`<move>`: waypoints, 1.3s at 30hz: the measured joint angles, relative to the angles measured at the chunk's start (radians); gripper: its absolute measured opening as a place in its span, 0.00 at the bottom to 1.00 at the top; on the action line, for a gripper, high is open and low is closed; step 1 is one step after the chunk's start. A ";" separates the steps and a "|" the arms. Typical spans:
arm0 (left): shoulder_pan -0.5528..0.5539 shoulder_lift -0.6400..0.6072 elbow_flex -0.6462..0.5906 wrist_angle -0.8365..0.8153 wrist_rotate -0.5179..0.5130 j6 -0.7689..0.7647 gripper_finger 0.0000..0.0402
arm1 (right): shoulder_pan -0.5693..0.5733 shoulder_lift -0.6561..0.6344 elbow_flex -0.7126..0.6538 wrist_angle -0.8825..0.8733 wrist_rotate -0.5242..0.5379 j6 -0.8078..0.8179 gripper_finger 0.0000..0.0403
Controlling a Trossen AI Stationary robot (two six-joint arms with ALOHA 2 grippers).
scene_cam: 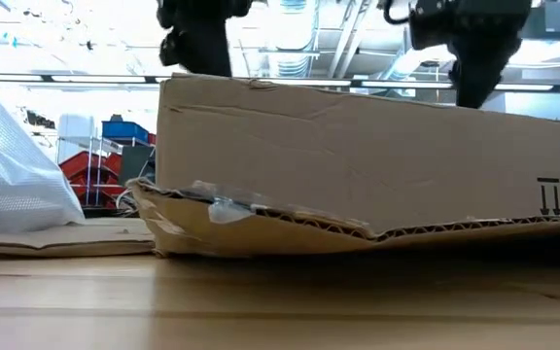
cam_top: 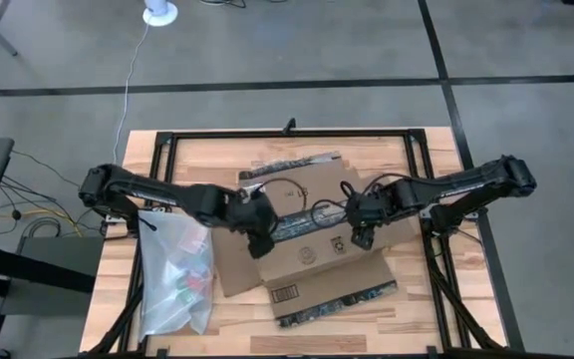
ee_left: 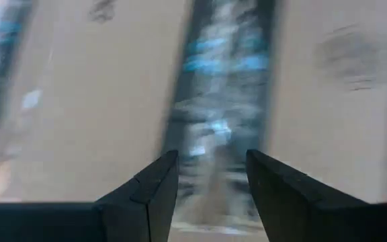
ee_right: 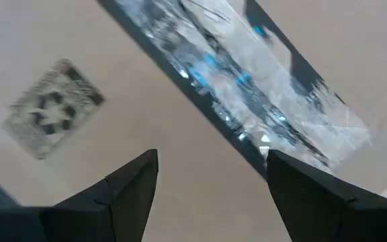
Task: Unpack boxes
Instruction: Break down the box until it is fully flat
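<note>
My left gripper [cam_top: 259, 237] and right gripper [cam_top: 359, 235], both spread and holding nothing, hover over the brown corrugated cardboard shipping box [cam_top: 317, 244] lying mid-bench [cam_top: 407, 160]. It looks light, stiff but bendable; I judge the taped seam's flap edges the best hold.

wooden table [cam_top: 422, 319] | on it: brown cardboard box [cam_top: 312, 254], clear plastic bag [cam_top: 175, 274] beside box

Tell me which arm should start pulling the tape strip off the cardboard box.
Probably left. The left claw hangs open directly over the tape strip on the cardboard box; the right claw, also open, has the strip crossing beside it at an angle.
</note>
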 joint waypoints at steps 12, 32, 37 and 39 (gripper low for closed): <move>0.133 0.135 0.000 0.000 -0.052 0.148 0.40 | 0.068 0.006 -0.115 0.193 -0.042 0.113 0.65; 0.169 0.069 0.193 -0.055 0.004 0.330 0.40 | 0.158 -0.025 -0.067 0.266 -0.091 0.037 0.65; 0.157 0.069 0.213 -0.061 0.007 0.302 0.40 | 0.158 -0.025 -0.067 0.294 -0.083 0.019 0.65; 0.157 0.069 0.214 -0.063 0.008 0.281 0.40 | 0.153 -0.025 -0.067 0.296 -0.082 0.006 0.65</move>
